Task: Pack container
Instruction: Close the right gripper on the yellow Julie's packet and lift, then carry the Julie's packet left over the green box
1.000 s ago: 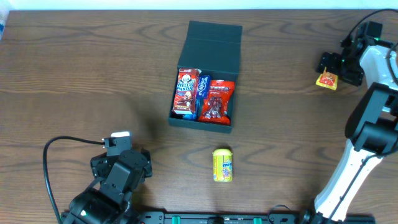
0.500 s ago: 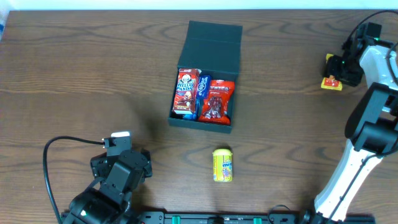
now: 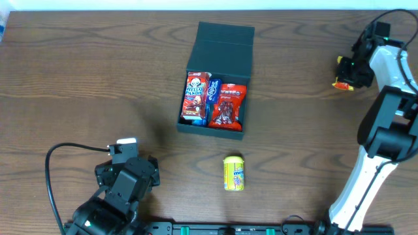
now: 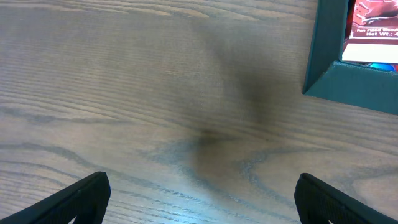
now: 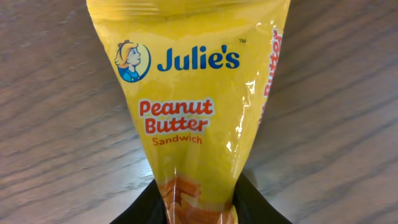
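The container (image 3: 210, 128), a dark teal box with its flap lid (image 3: 225, 42) folded back, sits at the table's centre back. It holds a red Hello Panda box (image 3: 195, 98), a blue packet (image 3: 213, 96) and a red packet (image 3: 228, 104). At the far right, my right gripper (image 3: 346, 72) is shut on a yellow Julie's peanut butter sandwich packet (image 5: 199, 93). Both black fingers (image 5: 255, 202) pinch the packet's lower end (image 5: 200, 205). My left gripper (image 4: 199, 199) stands open over bare wood at the front left, with the container's corner (image 4: 348, 74) ahead and to its right.
A yellow candy canister (image 3: 234, 173) lies on its side in front of the container. The left arm (image 3: 121, 186) and its cable (image 3: 55, 156) fill the front left corner. The white right arm (image 3: 385, 130) runs along the right edge.
My right gripper has shut on the yellow packet and shifted slightly toward the table's back with it. The left arm has not moved.
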### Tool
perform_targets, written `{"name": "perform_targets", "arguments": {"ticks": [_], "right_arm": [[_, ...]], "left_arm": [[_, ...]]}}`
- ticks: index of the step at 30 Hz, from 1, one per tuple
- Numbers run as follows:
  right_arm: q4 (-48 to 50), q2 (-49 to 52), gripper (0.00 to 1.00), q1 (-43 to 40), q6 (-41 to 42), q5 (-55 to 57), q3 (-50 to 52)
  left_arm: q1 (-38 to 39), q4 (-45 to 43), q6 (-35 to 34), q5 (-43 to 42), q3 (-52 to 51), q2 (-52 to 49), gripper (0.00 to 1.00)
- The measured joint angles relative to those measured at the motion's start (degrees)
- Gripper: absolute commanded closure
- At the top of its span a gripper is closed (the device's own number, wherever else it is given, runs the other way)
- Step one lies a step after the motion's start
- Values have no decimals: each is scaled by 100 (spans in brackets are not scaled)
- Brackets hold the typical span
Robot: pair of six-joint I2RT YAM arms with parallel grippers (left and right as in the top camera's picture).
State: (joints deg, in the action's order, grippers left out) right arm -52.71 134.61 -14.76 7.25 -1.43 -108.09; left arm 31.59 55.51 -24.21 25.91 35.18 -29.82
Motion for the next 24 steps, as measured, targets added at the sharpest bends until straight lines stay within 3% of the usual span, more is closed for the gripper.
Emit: {"name": "perform_targets", "arguments": {"ticks": [10,21,24], "right_arm": [[-321,-393,84,326,0,13,-13],[-1325,-2876,83,1058,494,17,-17],[-1637,-3506,89,1556,1021,42,-20]], "left_arm": [[0,2,0,0,0,0,4],[0,0,0,0,0,0,5],[0,4,0,0,0,0,4]]}}
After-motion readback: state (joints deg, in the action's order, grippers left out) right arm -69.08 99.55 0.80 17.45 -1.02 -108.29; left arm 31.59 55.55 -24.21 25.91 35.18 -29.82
